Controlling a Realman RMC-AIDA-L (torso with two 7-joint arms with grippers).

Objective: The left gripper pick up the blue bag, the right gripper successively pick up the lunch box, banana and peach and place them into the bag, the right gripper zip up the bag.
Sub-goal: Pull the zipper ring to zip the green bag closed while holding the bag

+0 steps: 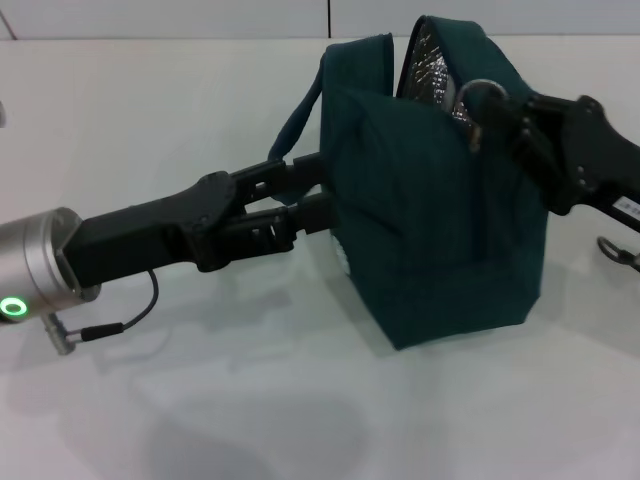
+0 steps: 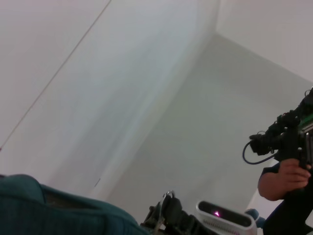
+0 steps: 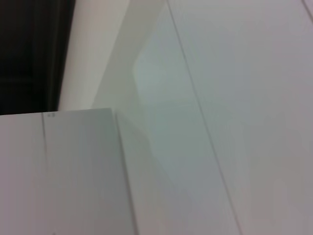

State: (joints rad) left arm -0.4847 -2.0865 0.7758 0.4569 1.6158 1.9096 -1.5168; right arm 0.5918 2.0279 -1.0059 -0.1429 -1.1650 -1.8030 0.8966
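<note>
The right end effector (image 1: 478,118) is closing narrowly on the metal ring pull (image 1: 479,92) at the top edge of the blue bag (image 1: 440,240), its dark fingers pinching just beneath the ring at the near end of the opening. Behind it, the silver foil lining (image 1: 428,62) is showing through a gap that is not yet closed. The left end effector (image 1: 318,195) is pressing in against the bag's near side from the robot's left, against the fabric below the loop handle (image 1: 300,118); its tips are hidden against the cloth, so whether it is clamping cannot be told for sure. The bag is standing upright on the white surface (image 1: 200,400), full-bodied. The lunch box, banana and peach are showing nowhere on the surface, so they are most likely inside already.

Judging by this, the zipping step is in hand. The next move is calling for a steady pull on the ring along the zipper line while the left end effector is bracing the bag against that pull.
</note>
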